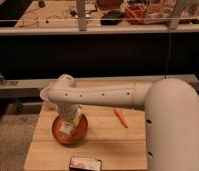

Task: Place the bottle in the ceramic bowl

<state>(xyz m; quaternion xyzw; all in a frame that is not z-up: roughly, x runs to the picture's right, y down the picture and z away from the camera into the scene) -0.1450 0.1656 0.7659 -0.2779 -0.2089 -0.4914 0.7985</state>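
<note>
The gripper [69,121] hangs over the ceramic bowl [70,132]. Can't tell its state. Bottle looks light, stiff, slick; flat sides are best to pinch.
</note>
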